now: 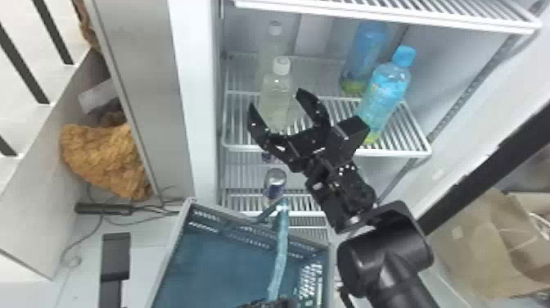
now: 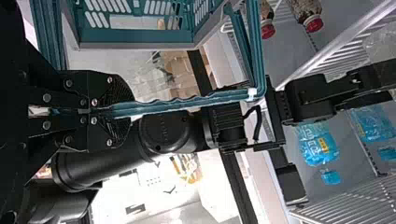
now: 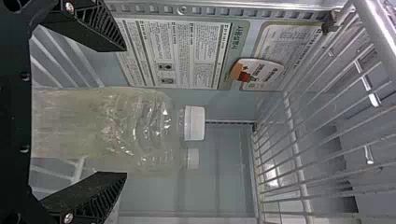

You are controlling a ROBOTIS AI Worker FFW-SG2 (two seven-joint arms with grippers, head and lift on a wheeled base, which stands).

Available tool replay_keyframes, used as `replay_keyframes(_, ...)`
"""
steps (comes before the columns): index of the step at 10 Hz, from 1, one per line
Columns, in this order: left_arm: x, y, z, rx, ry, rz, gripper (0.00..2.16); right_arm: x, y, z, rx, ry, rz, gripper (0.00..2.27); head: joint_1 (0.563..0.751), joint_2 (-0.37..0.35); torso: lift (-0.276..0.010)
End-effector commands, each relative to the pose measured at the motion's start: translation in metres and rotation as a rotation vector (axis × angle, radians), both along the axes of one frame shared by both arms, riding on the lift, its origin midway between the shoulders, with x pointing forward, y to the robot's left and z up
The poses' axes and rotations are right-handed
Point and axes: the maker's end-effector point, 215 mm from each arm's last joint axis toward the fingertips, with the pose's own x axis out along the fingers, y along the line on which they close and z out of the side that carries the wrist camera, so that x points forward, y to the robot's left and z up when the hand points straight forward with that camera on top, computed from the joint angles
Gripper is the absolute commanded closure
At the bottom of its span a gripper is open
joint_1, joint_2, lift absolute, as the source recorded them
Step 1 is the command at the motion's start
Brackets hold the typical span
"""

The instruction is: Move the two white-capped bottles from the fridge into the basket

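On the left part of the wire shelf (image 1: 388, 154), toward its front edge, stands the nearer white-capped bottle (image 1: 278, 96), upright, and the second white-capped bottle (image 1: 272, 47) is behind it, toward the back left corner. My right gripper (image 1: 276, 100) is at the nearer one, its jaws spread wide with one on either side of the bottle's body; I see a gap on both sides, so I have hold of nothing with it. Toward the shelf's right edge are two blue-capped bottles, the front one (image 1: 386, 92) beside my right wrist in the head view and the rear one (image 1: 366, 45) farther back. Below, on a lower shelf, I can see a silver can (image 1: 275, 182). Down in front of the fridge (image 1: 202, 102) sits the teal basket (image 1: 174, 241) with its gray rim, and its handle (image 1: 280, 245) runs up over the interior toward the far rim. I have my left gripper (image 1: 280, 303) at the near end of that handle, its jaws closed together on the strip. Out to the left of the fridge lies a fluffy brown thing (image 1: 108, 159); off to the right is a brown paper bag (image 1: 470, 250).
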Motion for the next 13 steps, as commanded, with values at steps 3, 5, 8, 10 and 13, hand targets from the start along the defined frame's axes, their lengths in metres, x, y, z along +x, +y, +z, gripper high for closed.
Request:
replay_keyframes(3,0.001,0.0,0.001,-0.002,-0.003,0.0,1.19,0.016,0.005,0.003,-0.032,-0.014,0.0,0.09,0.695,-0.142,0.0)
replay_keyframes(5,0.002,0.0,0.001,0.0,-0.006,-0.001,1.19,0.025,0.004,0.004,-0.029,-0.011,-0.006,0.16,0.695,-0.138,0.0)
replay_keyframes(8,0.002,0.0,0.001,-0.001,-0.007,0.002,1.19,0.031,0.004,-0.003,-0.025,0.031,-0.009,0.95,0.695,-0.137,0.0)
replay_keyframes(10,0.003,0.001,0.001,0.001,-0.009,0.004,1.19,0.028,0.006,0.009,-0.012,0.012,-0.007,0.96,0.695,-0.136,0.0)
replay_keyframes(13,0.003,0.0,0.002,0.001,-0.011,-0.001,1.19,0.012,-0.006,0.039,0.033,-0.034,-0.02,0.96,0.695,-0.136,0.0)
